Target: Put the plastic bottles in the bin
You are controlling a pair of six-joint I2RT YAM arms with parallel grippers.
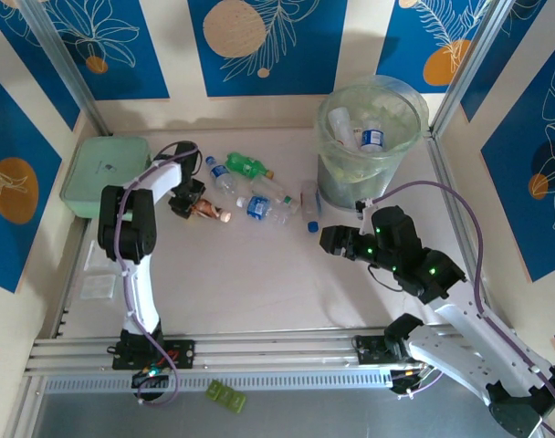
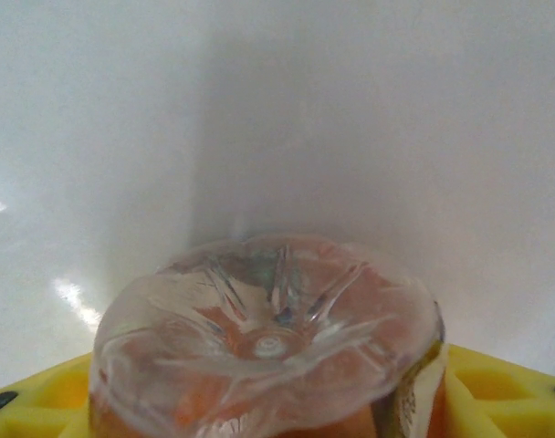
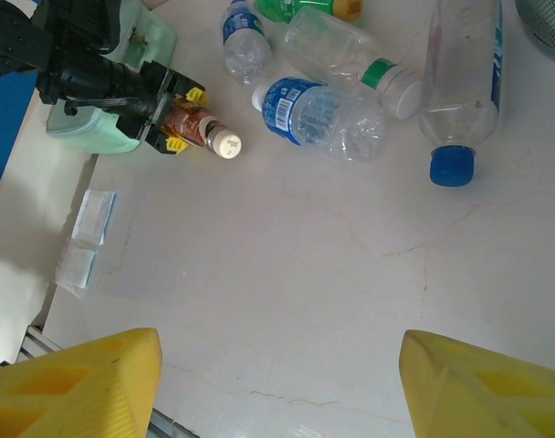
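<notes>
Brown bottle (image 3: 207, 132) half hidden | left gripper (image 3: 183, 119) grasping it | right gripper (image 3: 279, 383) released

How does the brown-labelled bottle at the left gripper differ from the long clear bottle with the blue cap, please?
The brown-labelled bottle is short, with a pale cap; the blue-capped bottle is longer and clear. The brown-labelled bottle sits between the left gripper's fingers; the blue-capped bottle lies free. Both lie on their sides, outside the bin.

No legible text; white print on the blue bottle label (image 3: 287, 105) too small
</notes>
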